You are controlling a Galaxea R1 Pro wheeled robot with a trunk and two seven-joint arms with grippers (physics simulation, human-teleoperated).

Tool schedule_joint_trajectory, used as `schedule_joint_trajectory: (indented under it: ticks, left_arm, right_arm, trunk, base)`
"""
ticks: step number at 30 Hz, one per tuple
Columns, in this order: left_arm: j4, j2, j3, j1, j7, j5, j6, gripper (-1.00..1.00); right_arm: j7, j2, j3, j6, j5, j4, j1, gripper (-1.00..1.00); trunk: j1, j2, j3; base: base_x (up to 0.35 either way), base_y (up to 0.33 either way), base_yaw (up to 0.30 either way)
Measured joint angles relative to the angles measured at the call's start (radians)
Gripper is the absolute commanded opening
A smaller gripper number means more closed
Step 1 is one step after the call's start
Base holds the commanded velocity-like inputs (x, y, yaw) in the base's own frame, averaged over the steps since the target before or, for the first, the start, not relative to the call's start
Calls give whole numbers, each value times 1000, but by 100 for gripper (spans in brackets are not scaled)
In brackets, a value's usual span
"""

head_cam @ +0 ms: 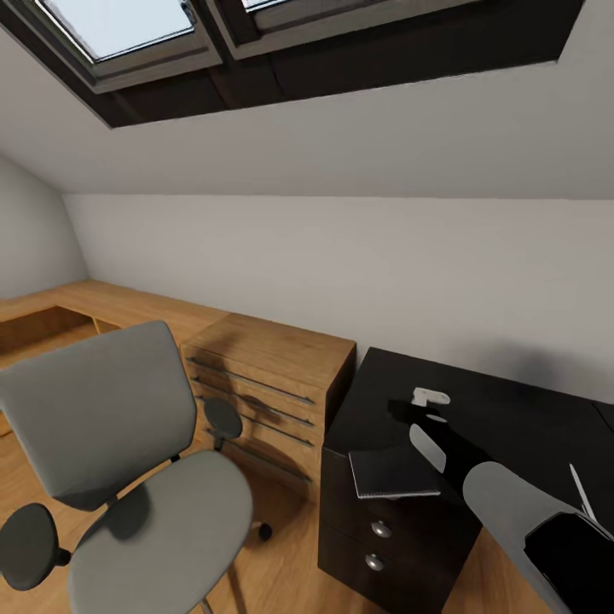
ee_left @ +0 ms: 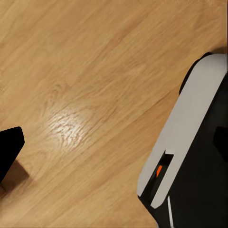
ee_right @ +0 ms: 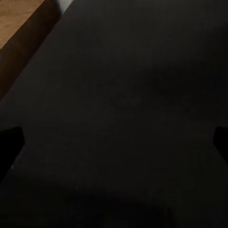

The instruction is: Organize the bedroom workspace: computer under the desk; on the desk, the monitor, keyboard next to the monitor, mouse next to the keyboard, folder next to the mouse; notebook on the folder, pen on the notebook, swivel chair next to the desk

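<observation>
Under the sloped white wall and dark-framed skylights [head_cam: 170, 51], the black-topped desk [head_cam: 512, 409] stands at the right with its dark drawers [head_cam: 375, 546] facing the room. On the desk's near left corner lies the notebook [head_cam: 394, 472], its front edge just at or slightly over the rim above the drawers. The right gripper [head_cam: 424, 408] reaches over the desktop just beyond the notebook; in the right wrist view its two fingertips [ee_right: 9, 147] sit far apart at the frame's sides, spread wide over bare black surface. A thin white pen [head_cam: 582, 492] lies on the desk beside the right forearm. Left of the desk stands a light wood cabinet [head_cam: 273, 384], touching or just beside it. The swivel chair [head_cam: 128, 477] stands on open wood floor [ee_left: 95, 71] near the cabinet, its seat bare. One left fingertip [ee_left: 8, 149] shows above the floor; I cannot tell that gripper's state.
</observation>
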Motion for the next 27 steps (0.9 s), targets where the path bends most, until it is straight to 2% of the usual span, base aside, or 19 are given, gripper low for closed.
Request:
schedule_joint_trajectory:
  ticks: [12,21,27]
  left_arm:
    - [-33,-2,0,0,0,1,-2,100]
    - [-65,-6,-1,0,-1,1,-3,100]
    - [-77,-7,-1,0,-1,0,-2,100]
  right_arm:
    - [21,-3,-1,2,-9,-27,1,100]
    - [99,1,1,0,-10,-28,4,100]
    - [119,4,1,-1,-10,-29,4,100]
  trunk:
    - [-46,84,38]
    - [-81,147,66]
    - [-104,189,85]
  base:
    - [0,0,0]
    - [0,0,0]
    - [0,0,-4]
